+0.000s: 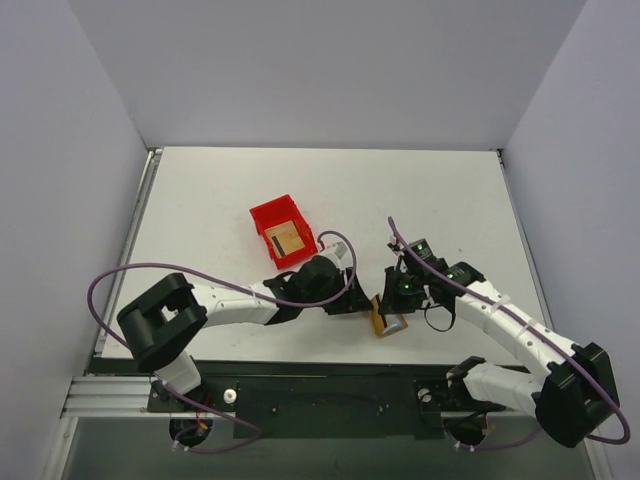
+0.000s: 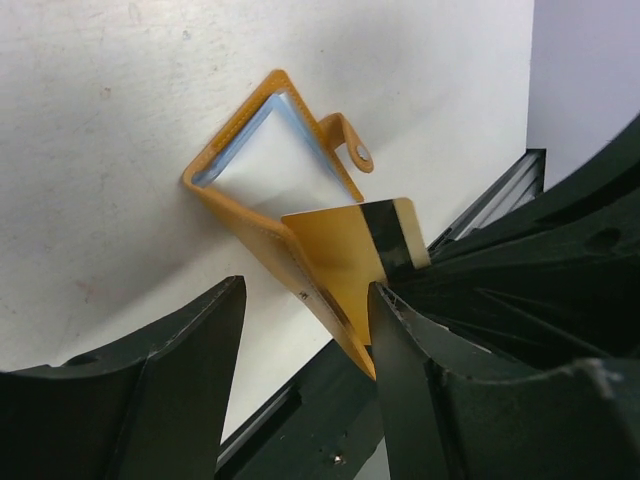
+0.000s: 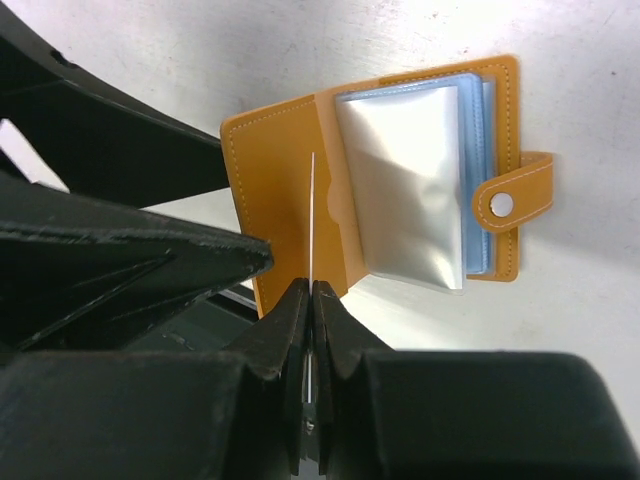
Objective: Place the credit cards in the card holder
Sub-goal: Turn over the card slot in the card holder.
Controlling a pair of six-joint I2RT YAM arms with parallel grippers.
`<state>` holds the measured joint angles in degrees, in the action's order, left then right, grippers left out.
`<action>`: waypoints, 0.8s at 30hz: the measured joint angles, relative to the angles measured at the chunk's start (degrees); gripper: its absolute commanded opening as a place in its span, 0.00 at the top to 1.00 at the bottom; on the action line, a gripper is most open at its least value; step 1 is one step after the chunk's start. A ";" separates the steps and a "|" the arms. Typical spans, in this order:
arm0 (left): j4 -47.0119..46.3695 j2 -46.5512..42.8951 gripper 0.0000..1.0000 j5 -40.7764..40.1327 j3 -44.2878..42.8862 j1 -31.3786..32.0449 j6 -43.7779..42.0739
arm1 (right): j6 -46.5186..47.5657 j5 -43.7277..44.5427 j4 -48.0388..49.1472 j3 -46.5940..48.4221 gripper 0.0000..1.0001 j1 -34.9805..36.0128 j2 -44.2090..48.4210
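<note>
**Card pinched edge-on over open wallet**

Bin, red, sits left of centre in the top view, and one card lies flat inside it. Just below and right of it the left arm ends, close to the wallet, which lies on the white worktop near the lower middle of the frame.

In the left wrist view the left hand stands wide. Its two dark fingers are spread at the bottom of the frame and grip nothing. The wallet's orange lower edge runs between them and comes up against the right-hand finger. Above them the wallet stands open in a V with pale blue lining, and its tab curls off at upper centre.

A second card, golden with a black stripe, leans across the wallet's right flap.

In the right wrist view the right hand is closed tight on that card, which shows only as a thin white line over the wallet's left orange flap. I cannot tell whether its edge has entered a pocket. Clear sleeves fan over the right flap, with the snap tab at far right.
</note>
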<state>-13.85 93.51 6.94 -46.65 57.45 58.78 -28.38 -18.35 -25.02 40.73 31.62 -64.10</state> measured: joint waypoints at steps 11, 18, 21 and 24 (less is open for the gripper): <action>0.55 0.07 0.78 -1.77 1.31 0.26 1.90 | -3.34 -7.45 4.37 -4.66 1.00 -6.91 5.09; 0.46 2.12 1.00 -1.77 1.31 0.26 1.92 | -2.40 -6.95 2.80 -4.39 1.00 -8.17 5.16; 1.11 2.43 1.00 -1.86 1.31 0.24 1.49 | -1.27 -5.40 0.83 -3.06 1.00 -8.20 4.81; 1.97 2.38 1.00 -2.38 1.31 0.22 0.68 | -0.07 -3.91 -0.35 -1.77 1.00 -8.26 4.04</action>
<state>-11.88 95.90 4.56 -45.34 57.67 59.46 -28.45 -22.26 -25.36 38.96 23.35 -60.05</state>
